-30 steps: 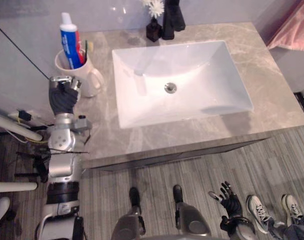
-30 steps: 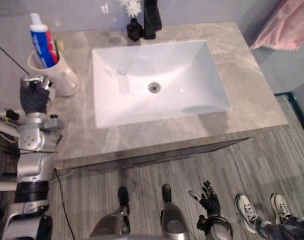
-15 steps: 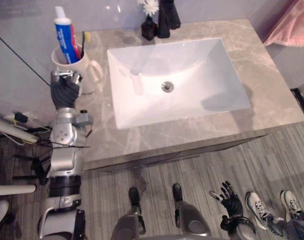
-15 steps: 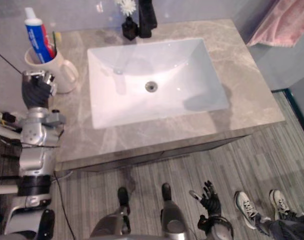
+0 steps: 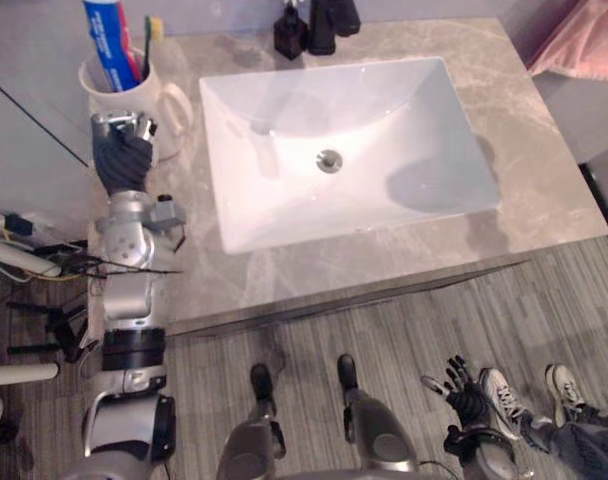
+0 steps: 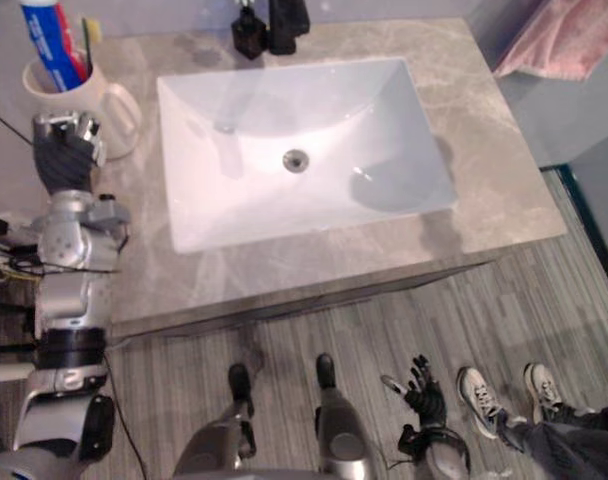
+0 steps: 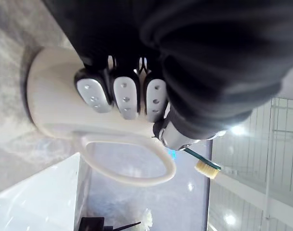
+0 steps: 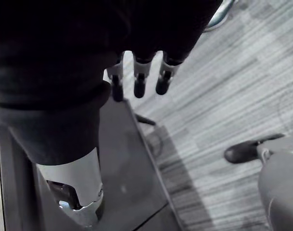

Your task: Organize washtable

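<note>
A cream mug [image 5: 134,88] stands at the back left of the grey marble washtable [image 5: 544,170], holding a blue and white toothpaste tube [image 5: 108,45] and a toothbrush [image 5: 152,32]. My left hand [image 5: 122,158] sits just in front of the mug with its fingers [image 7: 125,96] curled into a fist, holding nothing; the mug [image 7: 55,103] and its handle [image 7: 137,166] show right past them. My right hand [image 5: 462,398] hangs low over the floor with its fingers [image 8: 139,82] straight and spread.
A white rectangular sink [image 5: 404,120] fills the middle of the washtable. A black tap [image 5: 329,18] and a small black bottle [image 5: 288,35] stand behind it. A pink towel [image 5: 584,40] hangs at the far right. A person's shoes [image 5: 562,385] are on the floor at the right.
The whole picture has shifted, so the camera has moved. My left hand stays curled beside the mug, and the right hand still hangs low.
</note>
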Controlling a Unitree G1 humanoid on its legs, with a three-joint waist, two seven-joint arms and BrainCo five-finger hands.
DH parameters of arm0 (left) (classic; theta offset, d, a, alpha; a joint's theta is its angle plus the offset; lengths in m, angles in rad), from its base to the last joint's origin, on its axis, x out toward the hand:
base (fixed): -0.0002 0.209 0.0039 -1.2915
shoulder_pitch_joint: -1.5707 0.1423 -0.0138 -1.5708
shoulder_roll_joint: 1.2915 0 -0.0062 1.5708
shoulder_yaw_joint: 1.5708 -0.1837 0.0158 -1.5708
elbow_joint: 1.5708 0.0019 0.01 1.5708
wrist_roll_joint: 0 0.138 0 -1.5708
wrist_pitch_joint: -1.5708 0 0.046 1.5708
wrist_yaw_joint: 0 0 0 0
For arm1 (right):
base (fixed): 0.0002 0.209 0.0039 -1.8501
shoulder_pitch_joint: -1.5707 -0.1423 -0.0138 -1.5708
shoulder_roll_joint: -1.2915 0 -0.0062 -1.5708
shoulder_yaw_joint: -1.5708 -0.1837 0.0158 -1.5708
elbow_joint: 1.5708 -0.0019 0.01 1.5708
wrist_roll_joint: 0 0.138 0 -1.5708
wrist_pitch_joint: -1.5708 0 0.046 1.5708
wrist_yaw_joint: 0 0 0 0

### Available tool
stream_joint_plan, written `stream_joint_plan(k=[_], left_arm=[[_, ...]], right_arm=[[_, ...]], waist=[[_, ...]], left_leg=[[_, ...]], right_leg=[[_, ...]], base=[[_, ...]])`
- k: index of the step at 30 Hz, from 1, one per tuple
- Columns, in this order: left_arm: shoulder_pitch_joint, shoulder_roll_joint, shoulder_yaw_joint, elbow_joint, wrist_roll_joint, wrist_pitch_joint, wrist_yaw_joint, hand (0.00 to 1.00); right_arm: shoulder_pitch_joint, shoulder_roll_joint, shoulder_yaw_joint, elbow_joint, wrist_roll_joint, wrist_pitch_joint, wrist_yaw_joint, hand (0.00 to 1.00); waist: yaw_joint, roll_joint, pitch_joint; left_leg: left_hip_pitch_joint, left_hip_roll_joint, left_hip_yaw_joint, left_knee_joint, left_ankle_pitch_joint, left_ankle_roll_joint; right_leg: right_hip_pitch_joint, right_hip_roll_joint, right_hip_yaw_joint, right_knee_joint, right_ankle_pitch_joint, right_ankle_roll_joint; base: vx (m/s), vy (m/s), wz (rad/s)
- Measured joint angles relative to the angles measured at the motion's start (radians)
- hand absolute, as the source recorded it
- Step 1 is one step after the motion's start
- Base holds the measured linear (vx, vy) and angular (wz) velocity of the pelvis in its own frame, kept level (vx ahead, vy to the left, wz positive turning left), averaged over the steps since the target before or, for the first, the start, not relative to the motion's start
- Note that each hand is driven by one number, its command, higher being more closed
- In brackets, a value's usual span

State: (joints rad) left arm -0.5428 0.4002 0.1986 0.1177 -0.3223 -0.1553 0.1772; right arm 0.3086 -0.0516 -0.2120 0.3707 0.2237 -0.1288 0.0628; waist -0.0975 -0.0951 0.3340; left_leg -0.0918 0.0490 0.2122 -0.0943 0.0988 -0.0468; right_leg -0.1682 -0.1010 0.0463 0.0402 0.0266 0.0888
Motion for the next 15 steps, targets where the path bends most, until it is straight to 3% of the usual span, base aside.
stream_joint_plan(k=[15], left_arm=[[-0.086, 0.052, 0.001, 0.052, -0.02, 0.016, 0.021, 1.0]], right_arm=[[-0.001, -0.004, -0.001, -0.003, 0.0, 0.0, -0.001, 0.0]], waist=[[-0.004, -0.026, 0.033]], left_leg=[[-0.002, -0.001, 0.014, 0.0, -0.008, 0.004]], right_leg=[[-0.009, 0.0, 0.014, -0.003, 0.001, -0.003]], base=[[0.0, -0.001, -0.02]])
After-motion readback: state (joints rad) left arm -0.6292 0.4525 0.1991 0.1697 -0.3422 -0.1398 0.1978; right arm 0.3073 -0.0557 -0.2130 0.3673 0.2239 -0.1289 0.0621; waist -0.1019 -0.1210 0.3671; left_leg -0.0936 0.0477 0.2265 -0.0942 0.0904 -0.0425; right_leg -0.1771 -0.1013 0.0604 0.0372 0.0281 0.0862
